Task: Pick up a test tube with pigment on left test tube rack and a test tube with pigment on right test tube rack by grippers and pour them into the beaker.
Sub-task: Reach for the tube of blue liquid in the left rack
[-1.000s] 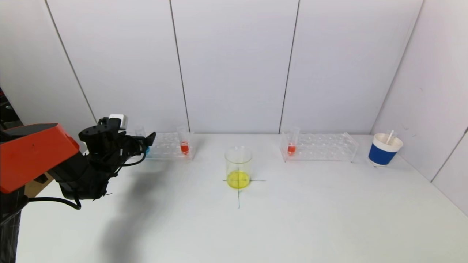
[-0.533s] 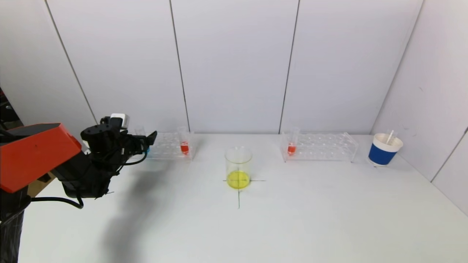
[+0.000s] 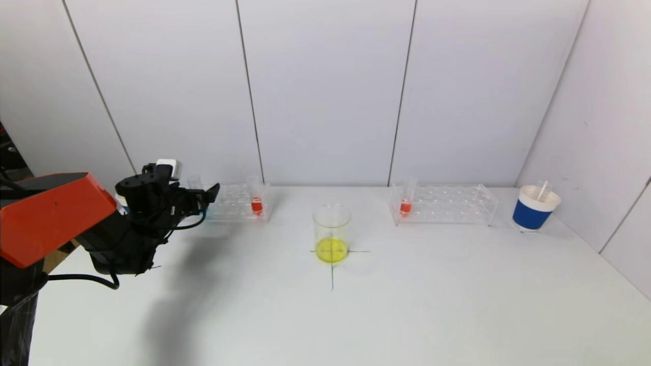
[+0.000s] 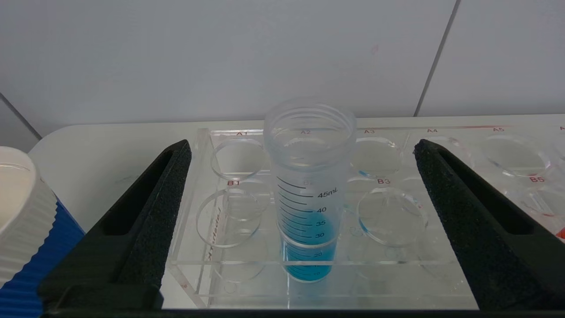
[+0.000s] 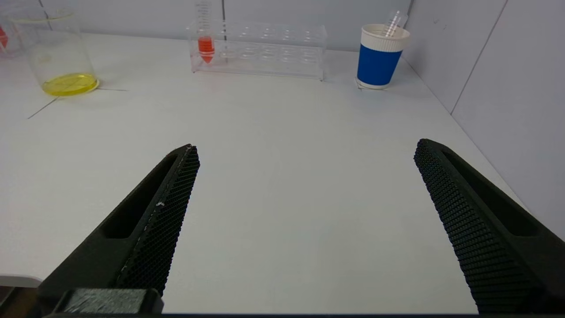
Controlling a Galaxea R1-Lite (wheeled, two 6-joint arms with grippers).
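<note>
Left arm's got a bright orange shell on its forearm link (image 3: pixel 48 216), then black wrist housing with a small white-grey block on top (image 3: pixel 167 166). Black cables (image 3: pixel 81 278) loop beneath it. Left gripper (image 4: pixel 300 145): 2 long black fingers with rough foam pads (image 4: pixel 163 216). Right gripper (image 5: pixel 304 152): honeycomb-textured pads (image 5: pixel 459 221).

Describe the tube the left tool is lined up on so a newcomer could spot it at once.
Start at the clear left test tube rack by the back wall, left of the beaker. At its outer end, between the open left tool, stands a graduated tube. It alone holds blue pigment; the rack's other filled tube is red.
</note>
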